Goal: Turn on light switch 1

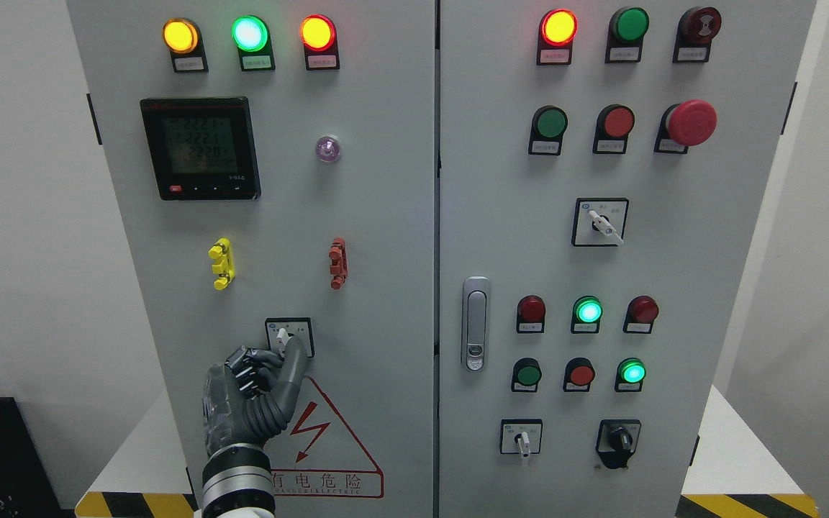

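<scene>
We see the left hand (260, 381) at lower left of frame, fingers curled, one extended finger (292, 360) reaching the rotary switch (288, 335) low on the left cabinet door (386, 216), seemingly touching its white knob; we judge contact just made, the turn itself not visibly done.

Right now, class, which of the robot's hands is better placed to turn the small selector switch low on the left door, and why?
The left hand. It is raised with a finger at the selector switch. No right hand appears in the head view.
</scene>
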Tool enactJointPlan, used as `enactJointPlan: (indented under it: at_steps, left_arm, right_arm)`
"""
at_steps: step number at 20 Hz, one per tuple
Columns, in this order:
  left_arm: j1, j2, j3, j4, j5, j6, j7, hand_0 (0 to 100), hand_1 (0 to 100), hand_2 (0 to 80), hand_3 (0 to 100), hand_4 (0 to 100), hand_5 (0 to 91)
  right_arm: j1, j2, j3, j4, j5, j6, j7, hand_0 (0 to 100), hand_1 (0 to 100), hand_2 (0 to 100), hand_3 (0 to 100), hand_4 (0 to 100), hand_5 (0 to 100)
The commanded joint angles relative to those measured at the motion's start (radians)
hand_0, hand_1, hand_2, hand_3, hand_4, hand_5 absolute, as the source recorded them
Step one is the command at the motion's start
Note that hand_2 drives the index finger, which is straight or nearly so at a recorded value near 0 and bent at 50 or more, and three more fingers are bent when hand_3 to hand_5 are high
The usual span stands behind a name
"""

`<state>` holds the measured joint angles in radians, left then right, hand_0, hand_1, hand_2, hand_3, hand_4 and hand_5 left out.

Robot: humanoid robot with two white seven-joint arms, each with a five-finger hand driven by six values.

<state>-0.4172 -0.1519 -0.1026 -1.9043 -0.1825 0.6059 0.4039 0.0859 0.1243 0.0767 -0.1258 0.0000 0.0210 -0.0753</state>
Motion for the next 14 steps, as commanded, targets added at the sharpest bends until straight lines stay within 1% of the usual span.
enactJointPlan:
  at_steps: [1, 14]
  left_arm:
    - [0.0, 0.0, -0.002, -0.001, 0.0, 0.0, 0.0, 61, 61, 66.7, 98, 96, 84.9]
    - [0.0, 0.0, -0.002, -0.001, 0.001, 0.0, -0.002, 67, 59, 65.3, 98, 96, 85.1]
  right_arm:
    - [0.0, 0.0, 0.0, 0.0, -0.025, 0.0, 0.0, 0, 0, 0, 0, 0, 0]
    - [0.0, 0.0, 0.0, 0.0, -0.025, 0.0, 0.0, 0, 0, 0, 0, 0, 0]
